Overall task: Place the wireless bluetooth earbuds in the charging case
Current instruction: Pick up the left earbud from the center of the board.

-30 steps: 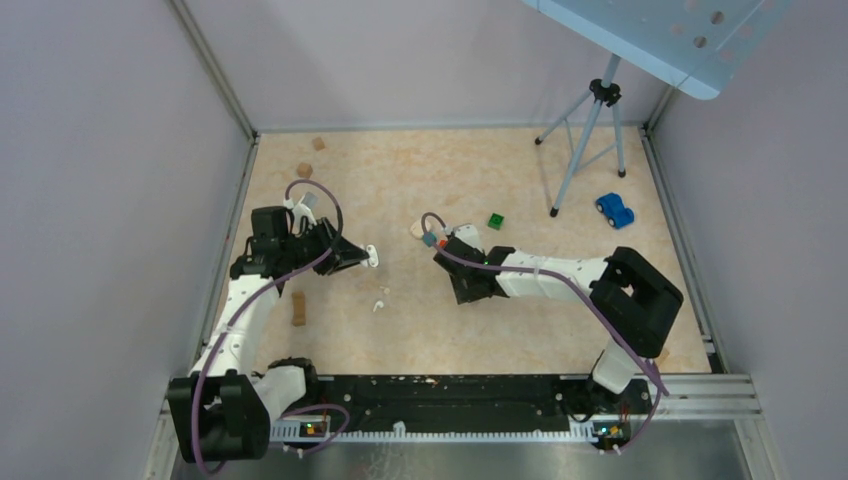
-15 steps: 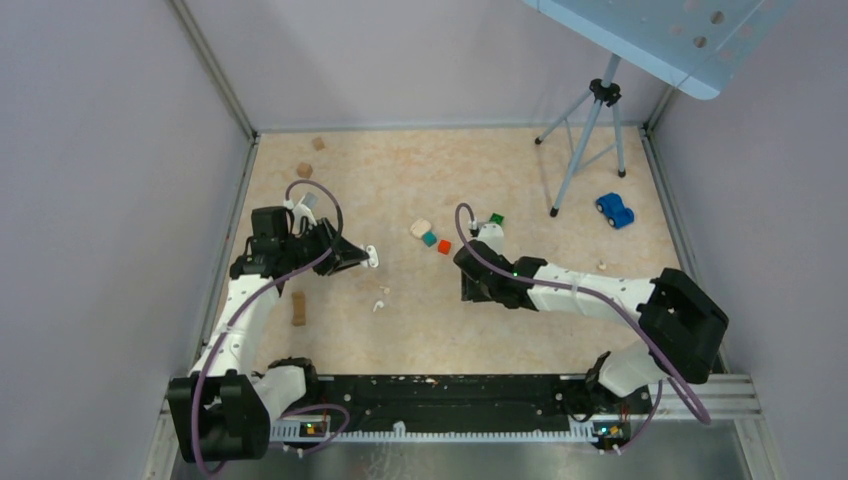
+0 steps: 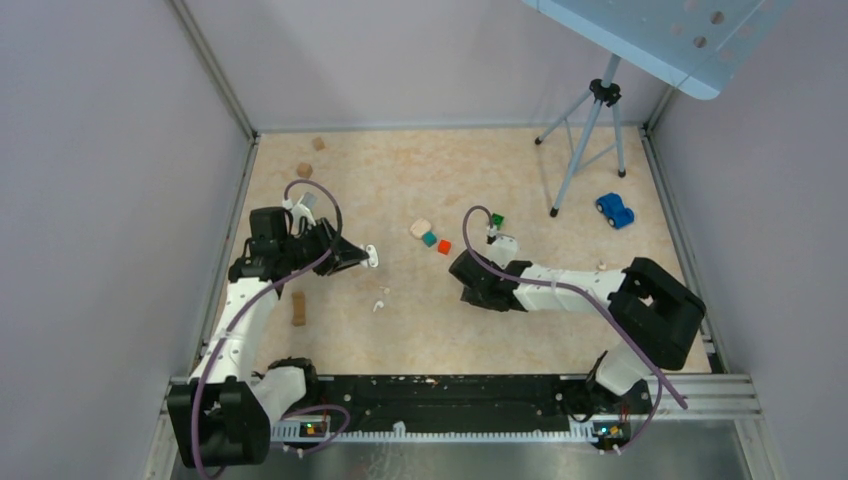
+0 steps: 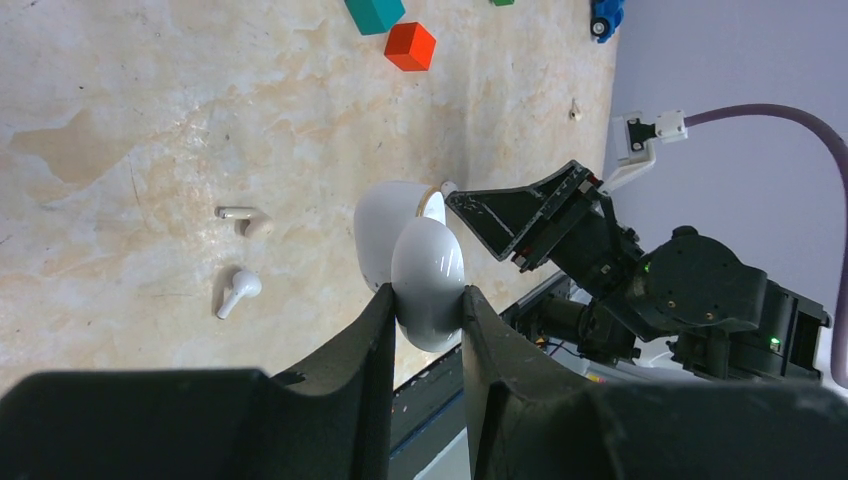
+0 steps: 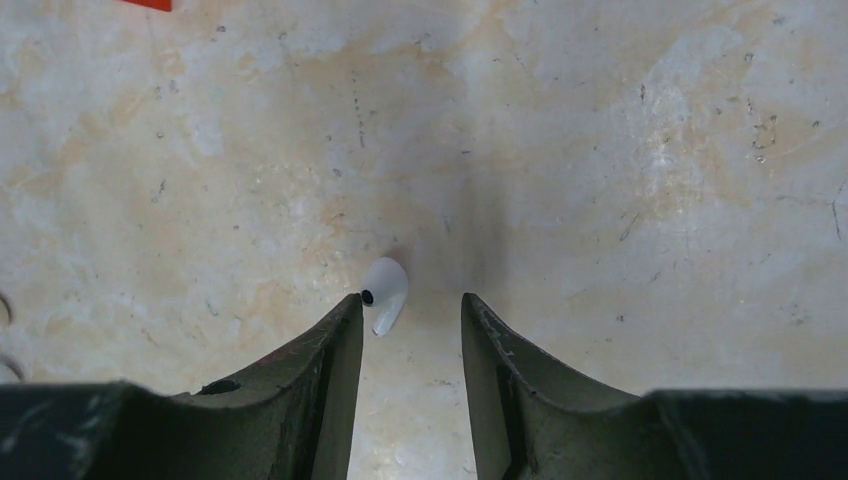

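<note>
The charging case is being gripped in the left pincer, which is clenching on one of the two pale rounded halves. The case is hanging open over the left part of the desk. Its open side is facing the right arm, and this is judged to be the reason for the hold: the sockets are being presented for loading while the other arm is fetching. The right pincer is pointing down near the desk centre, with its jaws standing partly released and closing on nothing. One earbud is showing between them, touching the inner edge of one finger, with bare desk on its other side. Whether it is lying on the desk or clinging to that finger cannot be told. This placement is suggesting a pick in preparation. Count of task items: one case, one earbud at the right pincer, and a second earbud lying on the desk beyond the case. One pale stemmed piece just beside that earbud is too small to identify. Both counted earbuds are lying outside the case. Other items: one teal cube, one red cube, one green cube, one cream block, three tan wooden blocks, one blue toy car and one tripod.
</note>
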Robot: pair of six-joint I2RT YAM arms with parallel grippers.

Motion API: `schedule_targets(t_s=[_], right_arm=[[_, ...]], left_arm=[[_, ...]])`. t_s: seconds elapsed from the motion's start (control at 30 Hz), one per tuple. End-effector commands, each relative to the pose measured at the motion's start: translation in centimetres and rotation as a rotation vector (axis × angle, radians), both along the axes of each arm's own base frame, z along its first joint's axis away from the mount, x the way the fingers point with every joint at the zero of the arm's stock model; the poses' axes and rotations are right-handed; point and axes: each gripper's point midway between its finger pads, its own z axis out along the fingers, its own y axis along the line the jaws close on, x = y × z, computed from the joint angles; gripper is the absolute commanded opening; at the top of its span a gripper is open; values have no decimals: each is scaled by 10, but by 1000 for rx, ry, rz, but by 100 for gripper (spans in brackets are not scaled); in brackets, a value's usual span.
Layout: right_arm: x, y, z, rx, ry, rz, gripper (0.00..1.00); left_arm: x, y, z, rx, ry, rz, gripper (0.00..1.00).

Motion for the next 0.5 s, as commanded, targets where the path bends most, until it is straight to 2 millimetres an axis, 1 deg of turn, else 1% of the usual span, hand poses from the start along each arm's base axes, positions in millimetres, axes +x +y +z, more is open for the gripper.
schedule_targets(t_s=[0.0,0.17,0.3,0.47], right_arm=[[8,0,-6,-1,-10,-82,38],[9,2,-10,-4,-3,-83,32],[10,0,-9,-20,-7,-78,30],[8,-3,-10,-26,-5,-74,22]], left_arm=[[3,-2,24,-11,-81,-16,14],[2,-3,23,-16,-71,-20,14],[3,-3,28,-15,-83,-23,14],[4,-2,30,-10,-83,-22,14]])
